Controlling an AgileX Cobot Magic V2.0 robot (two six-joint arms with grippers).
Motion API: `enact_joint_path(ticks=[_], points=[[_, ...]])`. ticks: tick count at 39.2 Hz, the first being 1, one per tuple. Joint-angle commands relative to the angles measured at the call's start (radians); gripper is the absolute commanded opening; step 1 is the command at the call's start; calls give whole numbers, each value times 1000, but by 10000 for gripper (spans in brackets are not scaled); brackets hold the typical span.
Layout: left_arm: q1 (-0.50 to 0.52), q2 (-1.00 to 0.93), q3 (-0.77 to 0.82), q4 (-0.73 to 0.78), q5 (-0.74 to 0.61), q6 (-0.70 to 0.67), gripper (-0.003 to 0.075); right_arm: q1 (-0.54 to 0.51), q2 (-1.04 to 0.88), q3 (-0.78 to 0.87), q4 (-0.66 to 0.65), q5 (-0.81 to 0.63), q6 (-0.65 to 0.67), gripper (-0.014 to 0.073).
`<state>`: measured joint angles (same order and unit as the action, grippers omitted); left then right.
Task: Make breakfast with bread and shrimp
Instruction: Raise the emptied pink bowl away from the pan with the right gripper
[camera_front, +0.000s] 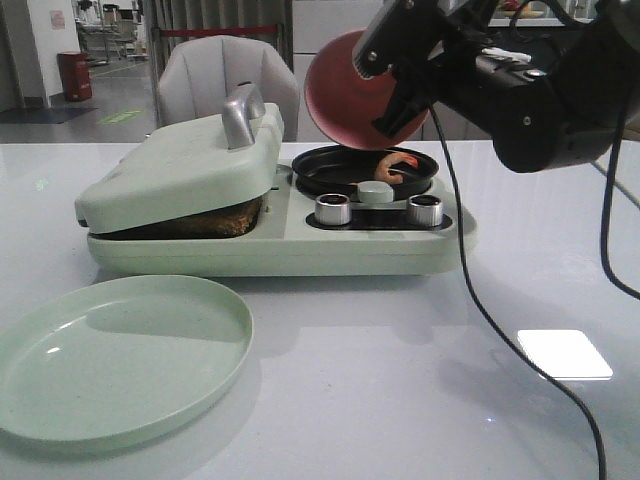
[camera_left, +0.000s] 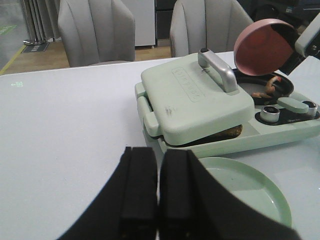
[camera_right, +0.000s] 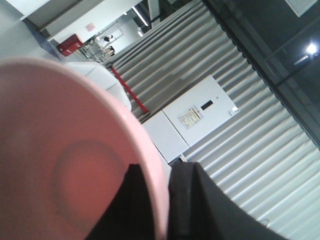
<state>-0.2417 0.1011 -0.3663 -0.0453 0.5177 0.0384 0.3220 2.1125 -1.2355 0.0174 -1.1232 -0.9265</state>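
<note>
I had my right hand clamped on the rim of the pink bowl, tipped steeply over the black pan at the right end of the green breakfast maker. The shrimp lay in that pan, so I judged the pouring about finished; the bowl looked empty from my right wrist camera. The bread sat under the nearly closed lid on the left side, its dark edge showing in the gap. My left hand hung high over the desk, fingers pressed together and holding nothing. The green plate in front was still bare, so plating remained.
</note>
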Motion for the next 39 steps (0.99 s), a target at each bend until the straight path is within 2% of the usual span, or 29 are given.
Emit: enact_joint_path(ticks=[1, 7, 12, 15, 22, 28, 35, 39], points=[[-8, 13, -27, -10, -80, -11, 114, -3, -62, -47, 85, -110, 64, 141], [-8, 13, -27, -10, -80, -11, 114, -3, -75, -51, 269, -52, 436, 141], [-8, 13, -27, -10, -80, -11, 114, -3, -126, -51, 294, 186, 742, 141], [-8, 13, -27, -10, -80, -11, 114, -3, -167, -51, 274, 367, 829, 141], [-8, 13, -27, -10, -80, -11, 114, -9, -308, -51, 272, 765, 833, 141], [-8, 13, -27, -10, -80, -11, 114, -40, -437, -51, 272, 1040, 833, 141], [-8, 13, -27, -10, -80, -11, 114, -121, -540, -51, 251, 1244, 833, 141], [-8, 13, -27, -10, -80, -11, 114, -185, -549, -50, 168, 1335, 833, 141]])
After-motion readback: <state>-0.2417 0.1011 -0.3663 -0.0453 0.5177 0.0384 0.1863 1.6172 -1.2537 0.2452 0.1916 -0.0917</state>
